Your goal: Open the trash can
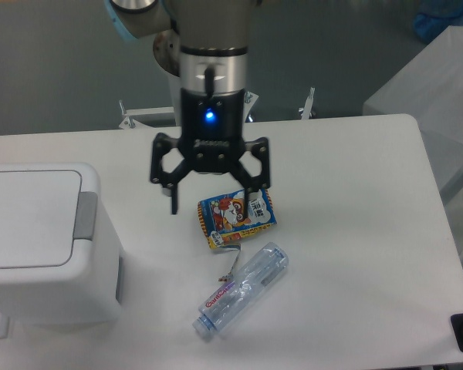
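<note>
1. The tool [214,197], black with two fingers, hangs from the robot arm [208,46] near the middle of the view, with a blue light glowing on its wrist; its fingers are spread wide apart and hold nothing
2. The tool points down over the white table [355,231], its right-hand finger overlapping the top of a colourful snack packet [235,220] in the picture; whether it touches the packet cannot be told
3. The trash can [42,247] stands at the left edge of the table, well apart from the tool: a large white boxy bin with rounded corners, its flat lid shut and lying level
4. A grey strip [85,216] runs along the lid's edge nearest the tool; judging by its place, it may be the part to press or lift, so the open fingers seem readied for an approach from that side
5. A clear plastic bottle [243,287] lies on its side below the packet, slanted, with its cap end toward the lower left; it looks like litter waiting for the bin
6. The bin's left side is cut off by the frame, and its front base is partly out of view
7. The packet's print is too small to read, and how the lid opens cannot be made out
</note>
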{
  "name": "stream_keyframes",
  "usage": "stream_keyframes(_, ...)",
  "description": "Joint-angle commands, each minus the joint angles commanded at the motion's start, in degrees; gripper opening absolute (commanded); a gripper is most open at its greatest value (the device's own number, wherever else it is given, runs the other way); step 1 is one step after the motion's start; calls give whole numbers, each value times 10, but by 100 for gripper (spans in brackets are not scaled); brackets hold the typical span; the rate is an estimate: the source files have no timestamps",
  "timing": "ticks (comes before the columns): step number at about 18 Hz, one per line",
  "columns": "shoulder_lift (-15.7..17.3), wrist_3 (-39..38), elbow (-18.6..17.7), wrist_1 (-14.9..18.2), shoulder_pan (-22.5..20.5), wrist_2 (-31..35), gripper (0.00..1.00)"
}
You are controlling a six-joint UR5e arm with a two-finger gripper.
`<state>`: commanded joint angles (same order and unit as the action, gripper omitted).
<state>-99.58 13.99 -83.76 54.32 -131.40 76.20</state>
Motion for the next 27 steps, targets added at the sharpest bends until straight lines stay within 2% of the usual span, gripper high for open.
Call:
stream_keyframes(3, -3, -36, -2, 0, 12, -1, 100)
stream_keyframes(9, -3, -41, -26, 0, 40, 0, 100)
stream_keyframes(27, -4, -53, -38, 0, 58, -2, 100)
